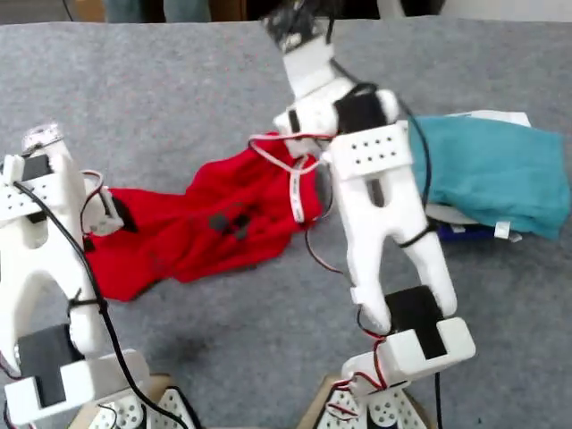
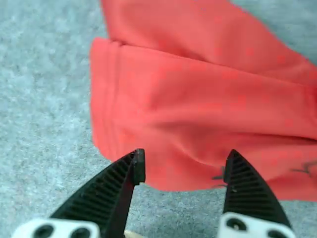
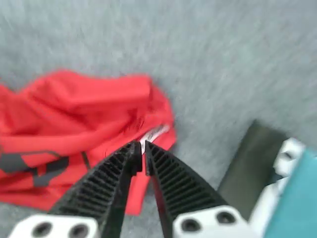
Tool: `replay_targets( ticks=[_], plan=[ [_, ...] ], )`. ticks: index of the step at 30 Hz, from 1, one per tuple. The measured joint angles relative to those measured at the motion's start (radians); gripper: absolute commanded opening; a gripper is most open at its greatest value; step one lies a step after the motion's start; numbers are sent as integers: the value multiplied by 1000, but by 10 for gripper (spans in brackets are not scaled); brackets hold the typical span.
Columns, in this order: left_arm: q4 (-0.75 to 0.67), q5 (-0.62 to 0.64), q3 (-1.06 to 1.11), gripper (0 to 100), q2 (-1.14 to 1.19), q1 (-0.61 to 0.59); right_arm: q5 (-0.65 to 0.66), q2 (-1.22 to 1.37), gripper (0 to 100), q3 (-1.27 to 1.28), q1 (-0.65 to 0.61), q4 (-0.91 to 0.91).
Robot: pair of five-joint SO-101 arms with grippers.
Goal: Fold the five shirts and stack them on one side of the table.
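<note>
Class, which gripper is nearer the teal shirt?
Right. The right gripper is over the red shirt's end nearest the teal shirt; the left gripper is at the red shirt's opposite end, farther away.

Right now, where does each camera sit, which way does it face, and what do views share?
High view: fixed above, looking down on table, left arm, right arm, red shirt.
Left wrist view: on left wrist, facing shirt hem past open left tool.
Right wrist view: on right wrist, facing shirt past shut right tool.
Shared: all show the red shirt.

Matt red cloth shirt [image 1: 206, 228], felt table [image 1: 152, 98]
</note>
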Motion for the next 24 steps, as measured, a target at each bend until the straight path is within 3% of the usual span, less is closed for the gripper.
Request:
replay_targets(
  ticks=[4, 7, 10, 14, 18, 24],
  plan=[
    [-3, -2, 2, 272, 18, -89, -64, 0, 302, 183, -8, -40],
    [-2, -8, 5, 272, 23, -144, -140, 2, 352, 259, -37, -51],
    [-2, -8, 5, 272, 23, -190, -190, 49, 289, 299, -72, -89],
    [-2, -8, 6, 272, 25, -241, -290, 167, 22, 308, -84, -115],
    [-2, -8, 6, 272, 25, -295, -308, 239, 17, 308, -80, -52],
    [-2, -8, 6, 272, 25, -374, -287, 235, 15, 233, -78, 258]
  ],
)
